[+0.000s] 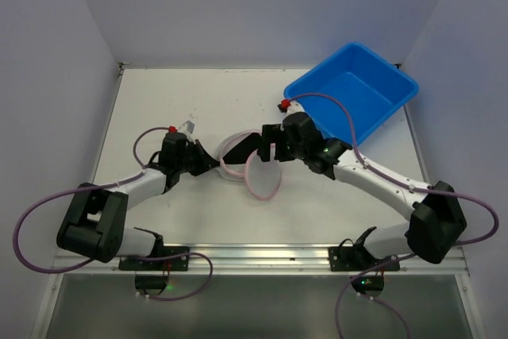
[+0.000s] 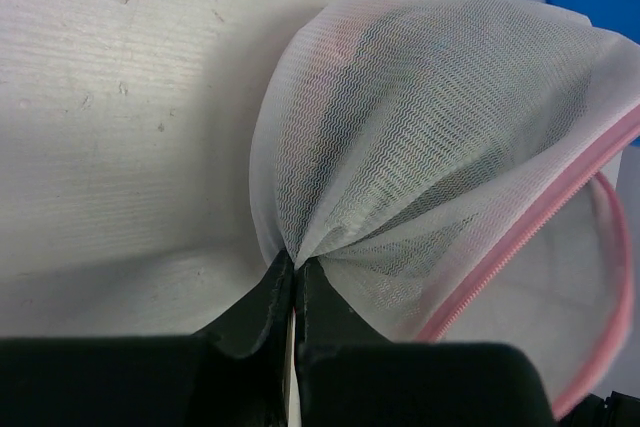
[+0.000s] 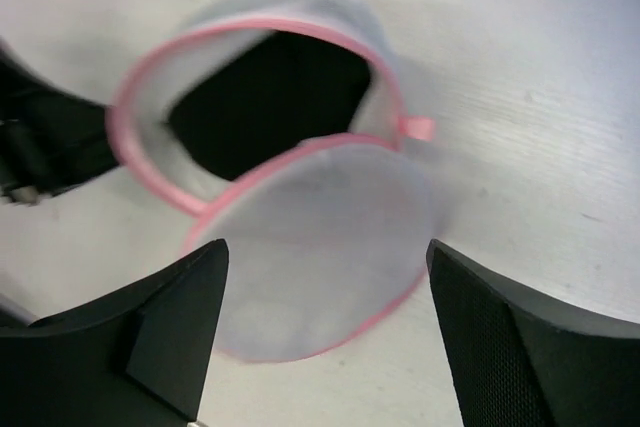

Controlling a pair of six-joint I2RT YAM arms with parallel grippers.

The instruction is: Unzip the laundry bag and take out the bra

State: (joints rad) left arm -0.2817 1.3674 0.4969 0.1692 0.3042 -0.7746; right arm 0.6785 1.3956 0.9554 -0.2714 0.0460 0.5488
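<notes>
In the middle of the counter, the left tool is clamped on mesh of the bag, seemingly to anchor it, while the right tool, spread wide and empty, hovers over the unzipped mouth, where something dark, likely the bra, shows.

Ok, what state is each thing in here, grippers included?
Round white mesh laundry bag with pink zipper trim: unzipped, lid flopped open.
Black bra: inside the bag.
Blue plastic bin: upright, empty.
Left gripper: shut on the bag's mesh.
Right gripper: open, over the bag.
</notes>
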